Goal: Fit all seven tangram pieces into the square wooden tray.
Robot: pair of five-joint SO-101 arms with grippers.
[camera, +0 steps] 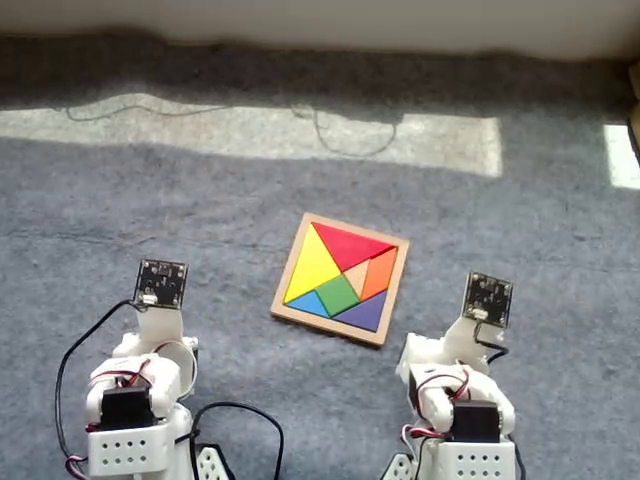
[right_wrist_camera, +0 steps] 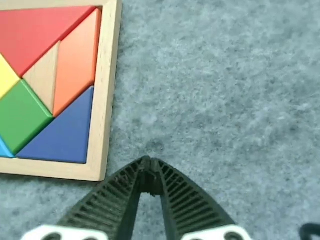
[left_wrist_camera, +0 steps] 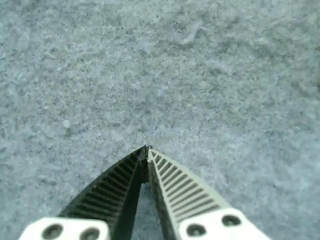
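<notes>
The square wooden tray (camera: 390,290) lies on the grey carpet between the two arms, turned slightly. Inside it sit a red triangle (camera: 348,244), a yellow triangle (camera: 310,270), a green square (camera: 338,295), an orange piece (camera: 377,275), a tan triangle (camera: 357,277), a light blue triangle (camera: 308,303) and a dark blue triangle (camera: 364,313). They lie flat and fill the square. My left gripper (left_wrist_camera: 147,149) is shut over bare carpet, left of the tray. My right gripper (right_wrist_camera: 148,161) is shut and empty, just off the tray's (right_wrist_camera: 109,85) near right corner.
Grey carpet (camera: 520,230) covers the whole surface. A thin cable (camera: 330,135) lies across a sunlit strip at the back. Black cables (camera: 240,415) loop beside the left arm's base (camera: 130,420); the right arm's base (camera: 465,425) stands opposite.
</notes>
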